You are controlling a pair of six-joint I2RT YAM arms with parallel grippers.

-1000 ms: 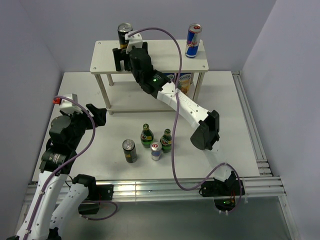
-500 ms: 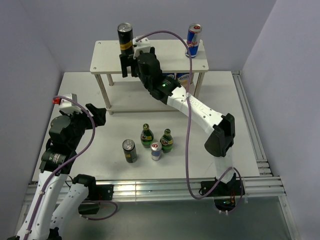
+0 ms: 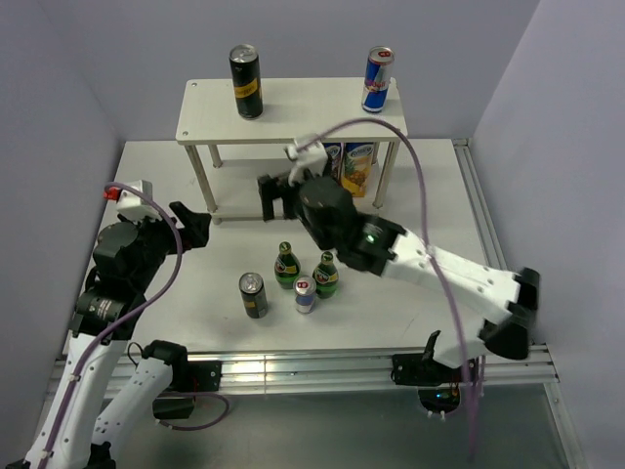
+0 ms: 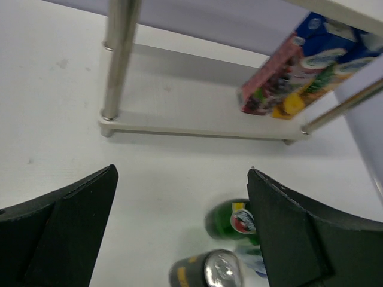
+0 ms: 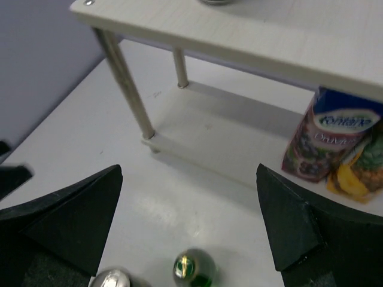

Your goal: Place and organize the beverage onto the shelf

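Note:
The shelf [image 3: 303, 109] stands at the back of the table. On its top board stand a black can with yellow marks [image 3: 246, 81] at the left and a blue-and-silver can [image 3: 378, 80] at the right. On the table in front stand two green bottles [image 3: 286, 266] [image 3: 325, 276], a second black can [image 3: 253, 295] and a small blue-and-silver can [image 3: 306, 295]. My right gripper [image 3: 278, 196] hangs open and empty in front of the shelf, above the bottles; its view shows one bottle top [image 5: 194, 269]. My left gripper [image 3: 195, 227] is open and empty, left of the group; its view shows a bottle [image 4: 236, 220] and the black can [image 4: 206, 272].
Two juice cartons [image 3: 352, 161] stand on the shelf's lower board at the right, also in the left wrist view [image 4: 299, 72] and the right wrist view [image 5: 341, 143]. Thin metal posts [image 4: 119, 54] hold up the boards. Walls close in the table on three sides.
My right gripper has let go of the black can on the shelf's top left and has drawn back to the front of the shelf. The left arm has hardly moved.

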